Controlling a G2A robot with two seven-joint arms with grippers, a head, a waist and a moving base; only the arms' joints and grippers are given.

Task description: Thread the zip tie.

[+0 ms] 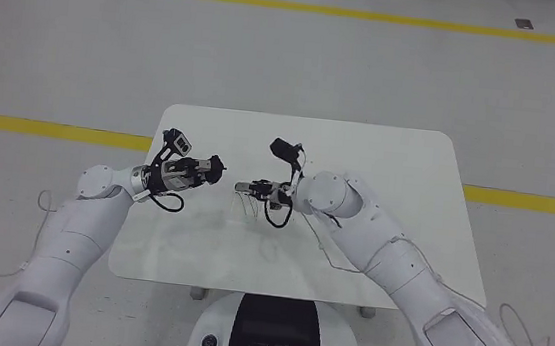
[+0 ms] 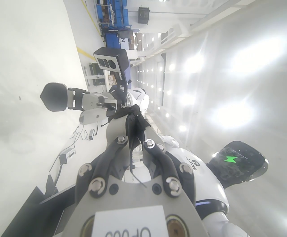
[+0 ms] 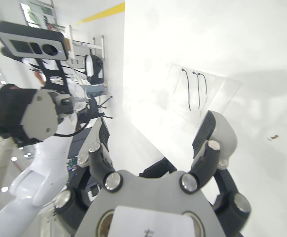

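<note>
On the table (image 3: 179, 33), 3 zip ties (image 3: 198, 89)

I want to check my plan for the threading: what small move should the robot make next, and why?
Probably ease the right pincer toward the left pincer and the black zip tie it holds. The left pincer is shut on the tie, part of which sticks out past its tips; the right pincer is open, empty and apart from it above the table.
</note>
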